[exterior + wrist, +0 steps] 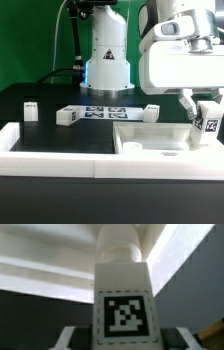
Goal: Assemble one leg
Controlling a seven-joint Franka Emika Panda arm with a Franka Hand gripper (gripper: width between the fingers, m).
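jaws pinching the leg [211, 122], tag [126, 314] large in wrist view, tiny from exterior

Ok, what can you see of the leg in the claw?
The leg is a small white rectangular post, plastic-looking, with a black-and-white square tag on one face and a rounded peg at its far end. The claw is shut on it, fingers against two sides. It is at a corner of the white panel, exterior view's right; contact there is unclear.

A green backdrop [30, 40] occupied the exterior view's ten o'clock sector. A matte black table [50, 135] lay at eight o'clock.
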